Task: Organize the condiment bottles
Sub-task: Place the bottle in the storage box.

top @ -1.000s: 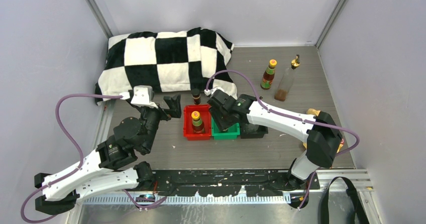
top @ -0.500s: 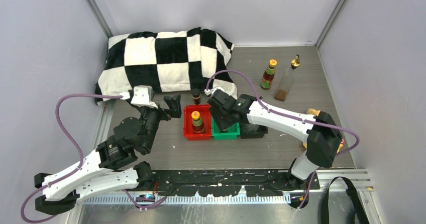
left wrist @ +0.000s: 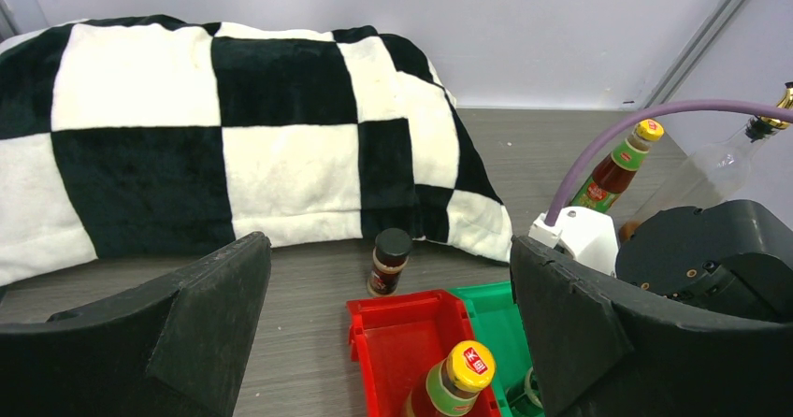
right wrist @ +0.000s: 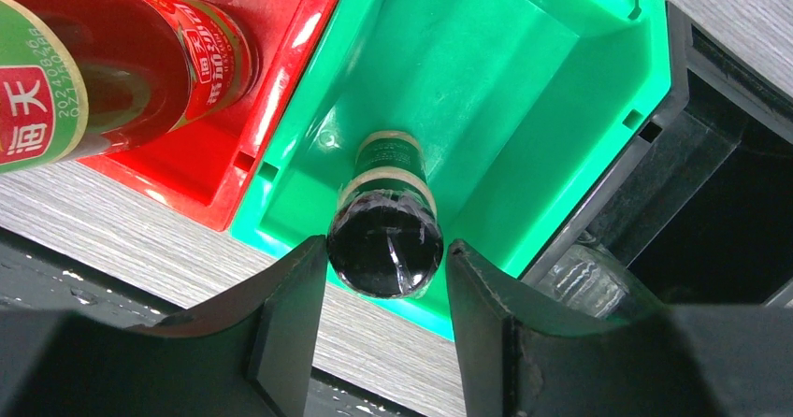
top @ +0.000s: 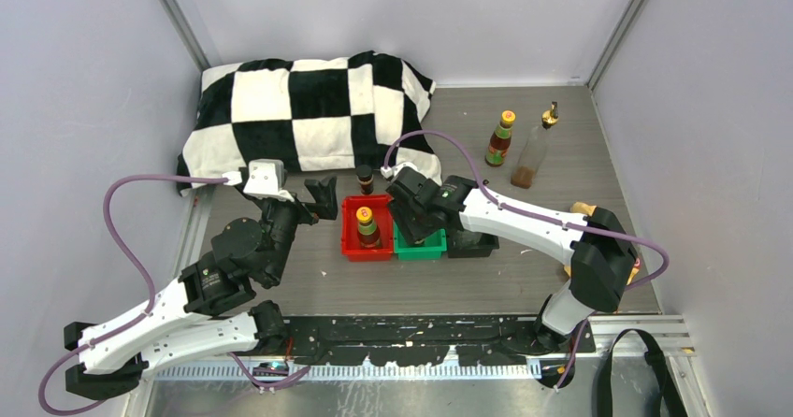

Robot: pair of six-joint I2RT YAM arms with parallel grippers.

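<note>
A short dark black-capped bottle [right wrist: 384,249] stands in the green tray [right wrist: 524,80]. My right gripper [right wrist: 385,253] straddles its cap, open, with a thin gap on the right side. A reddish-brown bottle [top: 366,227] with an orange-yellow cap stands in the red tray [top: 350,244]. Another short dark bottle [left wrist: 389,261] stands on the table behind the red tray. My left gripper [left wrist: 388,249] hangs wide open and empty, left of the trays. At the back right stand a second reddish-brown bottle [top: 501,138] and a tall clear glass bottle [top: 535,150].
A black tray [top: 472,244] sits right of the green one, with clear glass [right wrist: 584,281] showing at its near end. A black-and-white checkered cloth [top: 299,108] is heaped at the back left. Walls close in on both sides.
</note>
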